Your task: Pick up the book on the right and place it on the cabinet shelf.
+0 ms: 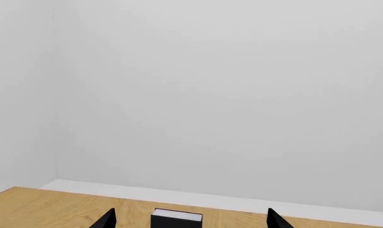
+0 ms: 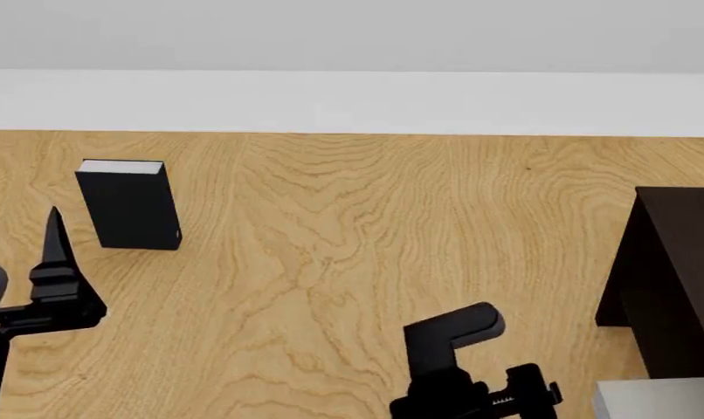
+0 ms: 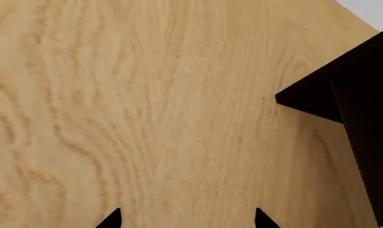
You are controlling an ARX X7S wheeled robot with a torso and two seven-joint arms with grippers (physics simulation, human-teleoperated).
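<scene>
The dark brown cabinet (image 2: pixel 679 288) stands at the right edge of the head view, and its corner (image 3: pixel 356 104) shows in the right wrist view. I cannot make out a separate cabinet shelf. A light grey flat corner (image 2: pixel 661 400) pokes in at the lower right, beside the cabinet. Whether it is the book I cannot tell, since no spine shows. My right gripper (image 3: pixel 186 219) is open over bare wooden floor, left of the cabinet. My left gripper (image 1: pixel 191 222) is open, its fingertips wide apart, with a black book (image 1: pixel 176 217) beyond them.
The black book (image 2: pixel 128 205) stands upright on the wooden floor (image 2: pixel 352 227) at the far left, just beyond my left gripper's finger (image 2: pixel 55 240). A white skirting board (image 2: pixel 352 100) and a plain wall close off the far side. My right arm (image 2: pixel 469 384) fills the lower middle.
</scene>
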